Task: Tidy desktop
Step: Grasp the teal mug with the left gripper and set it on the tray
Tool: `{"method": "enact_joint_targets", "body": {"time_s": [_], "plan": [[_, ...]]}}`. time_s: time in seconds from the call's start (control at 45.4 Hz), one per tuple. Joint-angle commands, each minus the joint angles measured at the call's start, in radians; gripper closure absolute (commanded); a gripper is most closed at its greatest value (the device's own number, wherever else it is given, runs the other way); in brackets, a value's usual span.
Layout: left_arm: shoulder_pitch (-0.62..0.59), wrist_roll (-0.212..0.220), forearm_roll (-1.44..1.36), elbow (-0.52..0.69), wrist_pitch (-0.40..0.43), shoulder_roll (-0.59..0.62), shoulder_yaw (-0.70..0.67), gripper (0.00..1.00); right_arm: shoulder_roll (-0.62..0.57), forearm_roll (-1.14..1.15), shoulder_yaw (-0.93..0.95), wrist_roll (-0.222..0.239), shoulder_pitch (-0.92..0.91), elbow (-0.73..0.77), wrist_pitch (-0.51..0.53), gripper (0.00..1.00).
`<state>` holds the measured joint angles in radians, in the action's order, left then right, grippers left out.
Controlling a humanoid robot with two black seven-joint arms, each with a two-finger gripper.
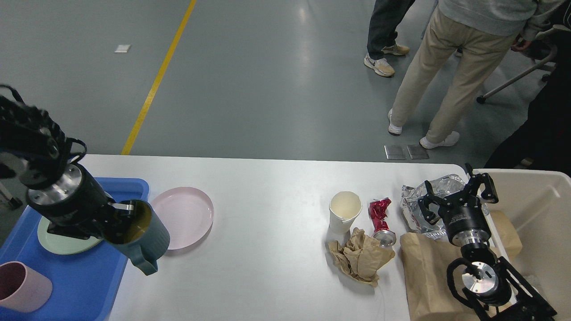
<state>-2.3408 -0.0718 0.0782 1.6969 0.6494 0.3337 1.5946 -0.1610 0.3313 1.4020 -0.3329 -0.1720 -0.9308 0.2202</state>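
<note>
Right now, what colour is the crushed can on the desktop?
Red, with a silver end: crushed can, head view.

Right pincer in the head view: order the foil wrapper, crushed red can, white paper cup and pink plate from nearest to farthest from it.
From the right pincer:
1. Foil wrapper, directly beneath and beside it.
2. Crushed red can, just to its left.
3. White paper cup, farther left.
4. Pink plate, far left, by the blue tray.

A blue tray [80,285] is seen at the lower left of the frame, with a pale green plate [58,243] and a pink cup [20,285] in it. A pink plate [187,216] lies just right of it. Right of centre, a white paper cup [344,211], a crushed red can [381,218], crumpled brown paper [360,256] and silver foil [419,196] are grouped. A beige bin [542,209] is seen at the right edge.
</note>
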Motion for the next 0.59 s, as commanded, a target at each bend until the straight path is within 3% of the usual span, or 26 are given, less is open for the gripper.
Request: {"method": "enact_joint_targets", "body": {"time_s": [0.0, 0.132, 0.242, 0.418, 0.573], "plan": [[-0.211, -0.005, -0.003, 0.007, 0.162, 0.002, 0.048, 1.00, 0.000, 0.000, 0.000, 0.000, 0.000, 0.000, 0.001, 0.00], [-0.345, -0.005, -0.012, 0.007, 0.274, -0.002, 0.067, 1.00, 0.000, 0.002, 0.000, 0.000, 0.000, 0.000, 0.001, 0.00], [-0.390, -0.006, -0.012, 0.009, 0.308, -0.021, 0.088, 1.00, 0.000, 0.000, 0.000, 0.000, 0.000, 0.000, 0.001, 0.00], [-0.364, -0.006, -0.037, 0.004, 0.273, 0.013, 0.123, 1.00, 0.000, 0.000, 0.000, 0.000, 0.000, 0.000, 0.001, 0.00], [-0.220, -0.008, -0.110, -0.037, 0.178, 0.129, 0.153, 1.00, 0.000, 0.000, 0.000, 0.000, 0.000, 0.000, 0.001, 0.00]]}}
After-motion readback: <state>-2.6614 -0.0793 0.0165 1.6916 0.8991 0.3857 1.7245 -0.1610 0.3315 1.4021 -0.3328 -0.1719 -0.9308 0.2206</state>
